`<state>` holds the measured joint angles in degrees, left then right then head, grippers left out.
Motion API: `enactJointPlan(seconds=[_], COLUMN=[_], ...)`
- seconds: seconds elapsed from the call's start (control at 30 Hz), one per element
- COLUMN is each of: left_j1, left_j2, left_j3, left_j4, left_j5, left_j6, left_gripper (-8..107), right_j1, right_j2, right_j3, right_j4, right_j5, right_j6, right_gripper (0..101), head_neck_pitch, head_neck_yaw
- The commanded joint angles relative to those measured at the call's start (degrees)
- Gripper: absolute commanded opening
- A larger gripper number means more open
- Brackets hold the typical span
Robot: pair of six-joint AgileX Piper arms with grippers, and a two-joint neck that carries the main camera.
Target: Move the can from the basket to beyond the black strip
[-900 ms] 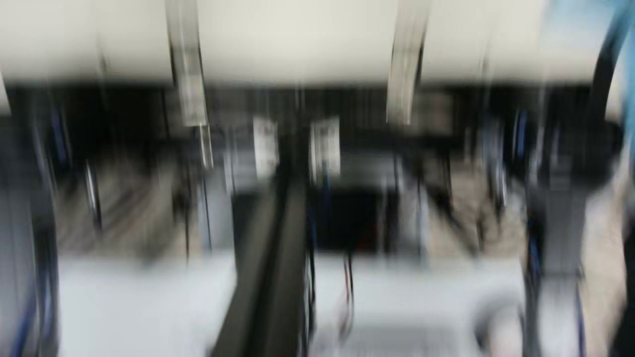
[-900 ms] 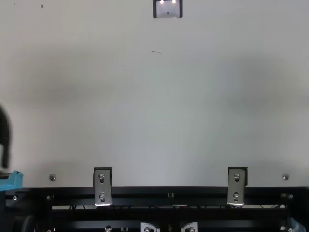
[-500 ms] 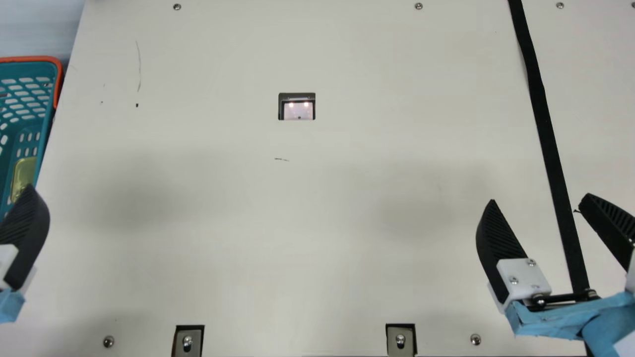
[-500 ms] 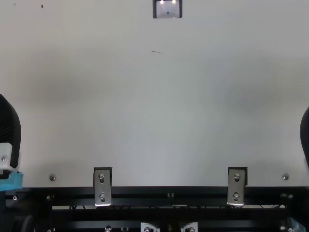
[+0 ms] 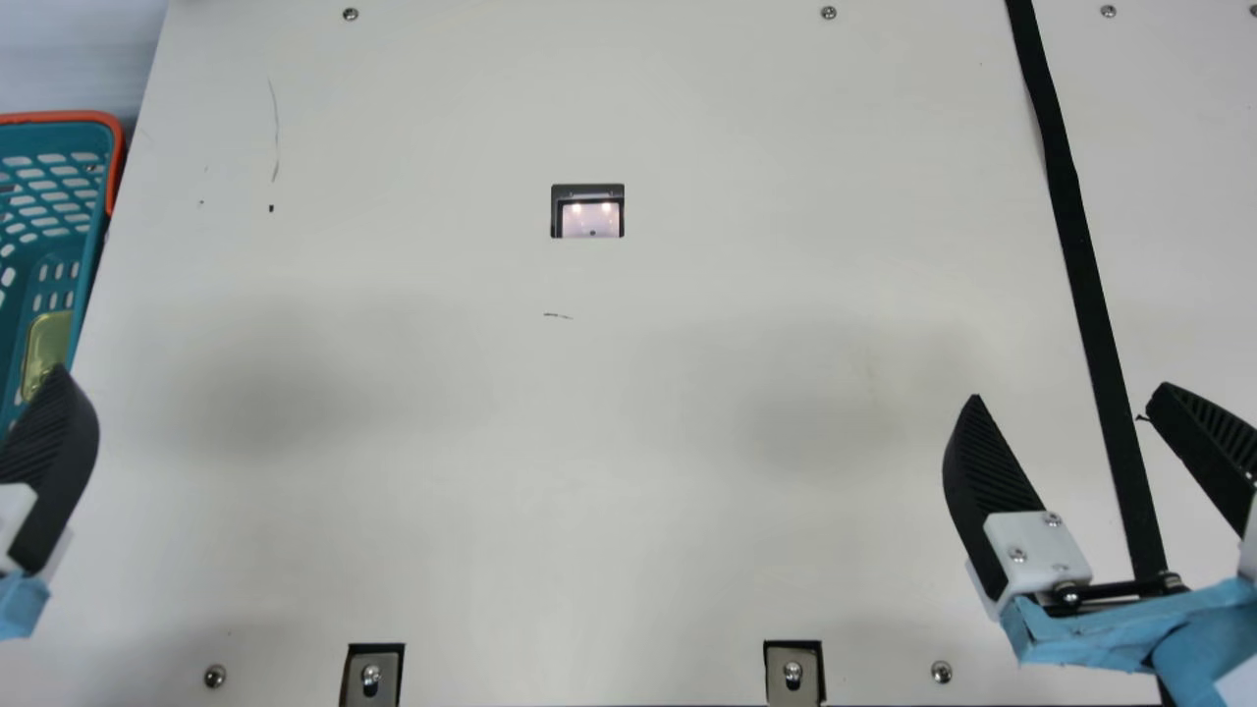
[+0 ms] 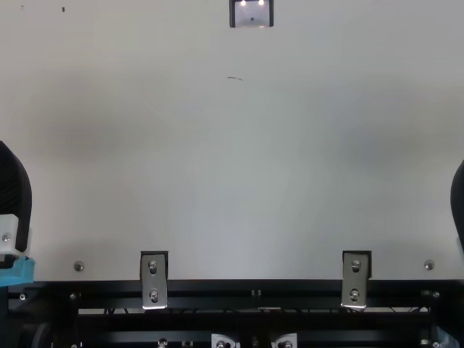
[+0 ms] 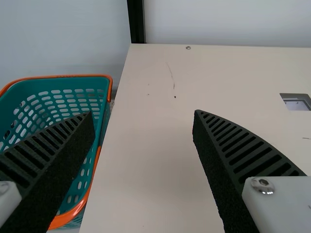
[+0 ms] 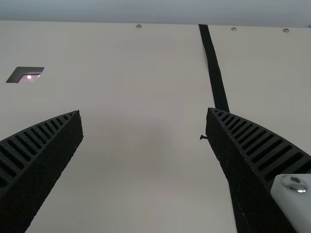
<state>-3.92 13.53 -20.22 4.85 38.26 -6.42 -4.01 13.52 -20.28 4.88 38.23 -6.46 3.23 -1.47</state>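
Plainly, left tool (image 5: 44,471) wide near basket (image 5: 79,117), right tool (image 5: 1068,391) wide above black strip (image 5: 1082,265), both pointing forward.

Cream counter (image 5: 628,442), matte; screws (image 5: 351,14) along far edge, small dark scuff (image 5: 558,315) mid-surface, squarish cutout (image 5: 587,211) with two bright light spots inside. Soft, faint shadows on top. Beyond: plain blue-grey backdrop (image 7: 58,43), upright black post (image 7: 136,22) at the counter's far left corner.
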Motion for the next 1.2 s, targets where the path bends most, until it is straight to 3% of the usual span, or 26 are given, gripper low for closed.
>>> enactJointPlan(seconds=[0.0,1.17], left_j1=[0.0,0.0], left_j2=[0.0,0.0], left_j3=[0.0,0.0], left_j4=[0.0,0.0], left_j5=[0.0,0.0], left_j6=[0.0,0.0], left_gripper=[90,90], right_j1=[0.0,0.0], right_j2=[0.0,0.0], right_j3=[0.0,0.0], right_j4=[0.0,0.0], right_j5=[0.0,0.0], right_j6=[0.0,0.0], right_gripper=[101,101], head_neck_pitch=[-0.5,-0.5], head_neck_yaw=[-0.1,-0.1])
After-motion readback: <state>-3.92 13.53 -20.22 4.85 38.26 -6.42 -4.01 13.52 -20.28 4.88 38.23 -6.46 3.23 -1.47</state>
